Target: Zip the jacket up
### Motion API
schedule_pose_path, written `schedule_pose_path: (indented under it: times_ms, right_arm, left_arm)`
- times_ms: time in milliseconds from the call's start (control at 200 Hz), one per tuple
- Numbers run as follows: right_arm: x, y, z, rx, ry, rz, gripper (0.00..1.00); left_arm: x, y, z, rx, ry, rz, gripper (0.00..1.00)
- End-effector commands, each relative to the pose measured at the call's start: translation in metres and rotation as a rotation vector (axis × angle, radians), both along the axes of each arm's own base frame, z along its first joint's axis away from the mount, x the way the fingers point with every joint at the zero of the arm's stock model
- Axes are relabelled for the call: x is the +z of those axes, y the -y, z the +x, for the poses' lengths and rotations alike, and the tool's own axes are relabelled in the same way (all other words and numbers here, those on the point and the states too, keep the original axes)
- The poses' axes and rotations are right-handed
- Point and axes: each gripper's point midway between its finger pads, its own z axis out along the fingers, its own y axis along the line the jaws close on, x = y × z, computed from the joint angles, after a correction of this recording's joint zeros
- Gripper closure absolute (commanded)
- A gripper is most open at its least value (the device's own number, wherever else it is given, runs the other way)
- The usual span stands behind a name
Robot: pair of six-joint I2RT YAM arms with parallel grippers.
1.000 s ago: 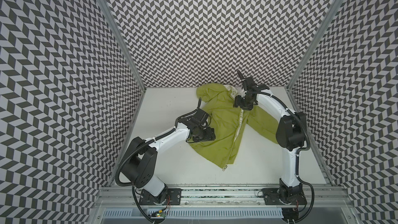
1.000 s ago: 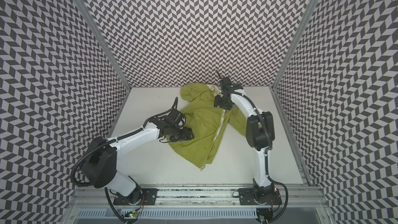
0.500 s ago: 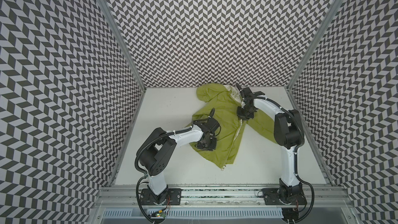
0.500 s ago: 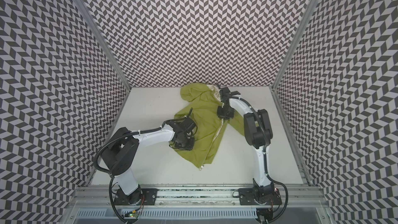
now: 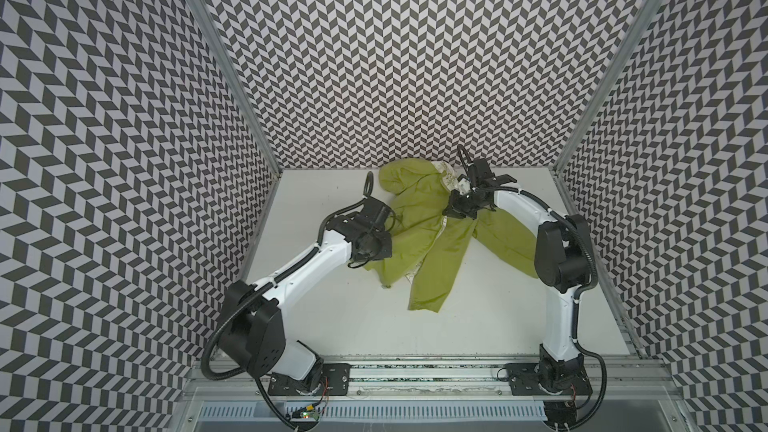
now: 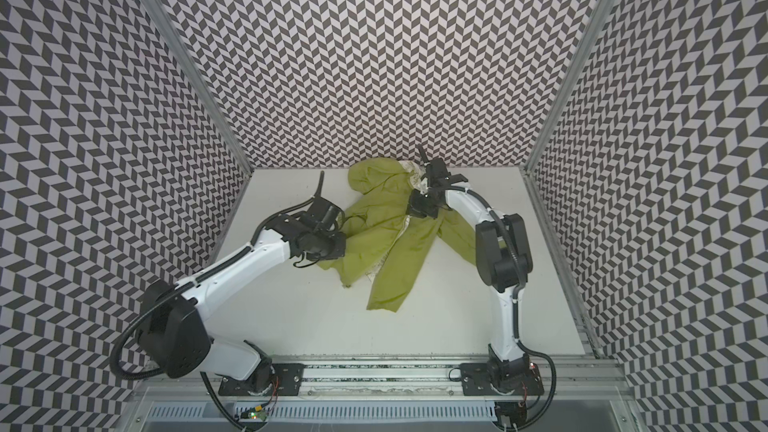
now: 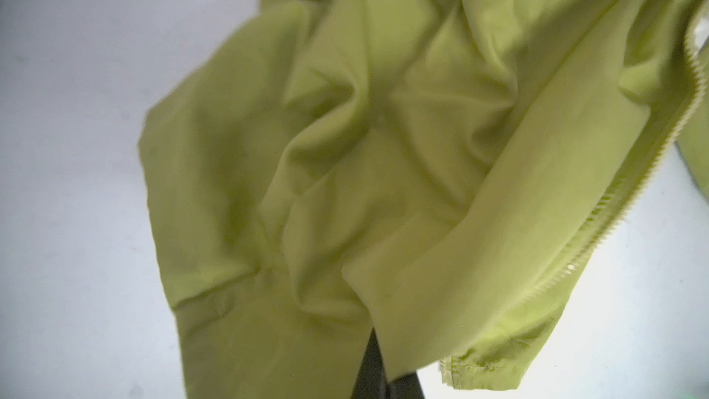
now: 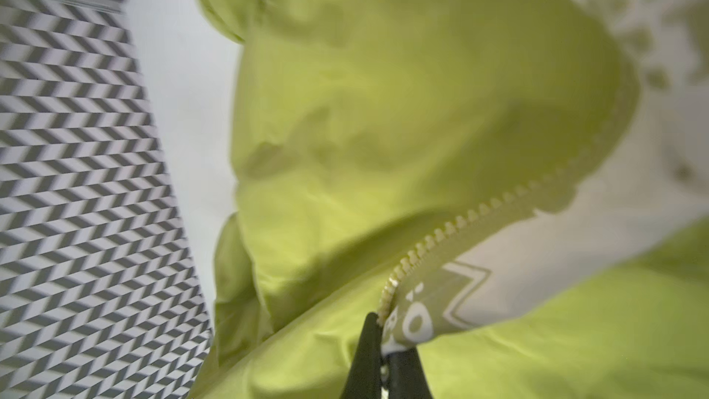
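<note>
Pulling with left end effector (image 5: 382, 248) and right end effector (image 8: 382, 339) both pinching the thin lime-green fabric jacket (image 5: 432, 243) by the white table's (image 5: 353, 317) far edge, you risk slipping off or skewing its pale zipper (image 8: 460, 220).

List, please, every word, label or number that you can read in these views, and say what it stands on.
"O", perhaps: a white round mark on the lining of the jacket, beside the zipper, right wrist view.
Marks beside it: cut off and blurred, unreadable.
Elsewhere: nothing legible.
</note>
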Motion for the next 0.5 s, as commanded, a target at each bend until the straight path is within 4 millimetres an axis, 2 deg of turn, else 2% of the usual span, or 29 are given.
schedule_pose_path:
  times_ms: [0,105,195,250,295,361,431,491]
  right_arm:
    - [0.04,-0.033,0.008,0.073,0.085,0.148,1.0]
    - [0.02,-0.04,0.009,0.072,0.026,0.117,1.0]
    - [-0.002,-0.031,0.003,0.035,-0.053,0.058,1.0]
    - [-0.009,-0.025,-0.003,0.025,-0.075,0.032,0.92]
    - [-0.01,-0.02,-0.008,0.015,-0.075,0.007,0.82]
    - [-0.008,-0.013,-0.017,0.007,-0.068,-0.022,0.75]
    - [-0.005,-0.002,-0.031,-0.013,-0.074,-0.074,0.6]
    - [-0.002,0.003,-0.041,-0.02,-0.071,-0.106,0.51]
  left_arm:
    - [-0.006,-0.032,-0.012,0.054,-0.041,0.04,1.0]
    - [-0.019,-0.046,-0.017,0.08,-0.083,0.043,1.0]
    - [-0.032,-0.051,-0.018,0.101,-0.12,0.014,1.0]
    - [-0.04,-0.053,-0.017,0.117,-0.14,-0.006,1.0]
    - [-0.045,-0.054,-0.014,0.132,-0.154,-0.027,1.0]
    - [-0.051,-0.058,-0.011,0.157,-0.173,-0.048,1.0]
    - [-0.055,-0.063,-0.005,0.184,-0.186,-0.07,1.0]
    - [-0.056,-0.068,0.002,0.202,-0.189,-0.072,1.0]
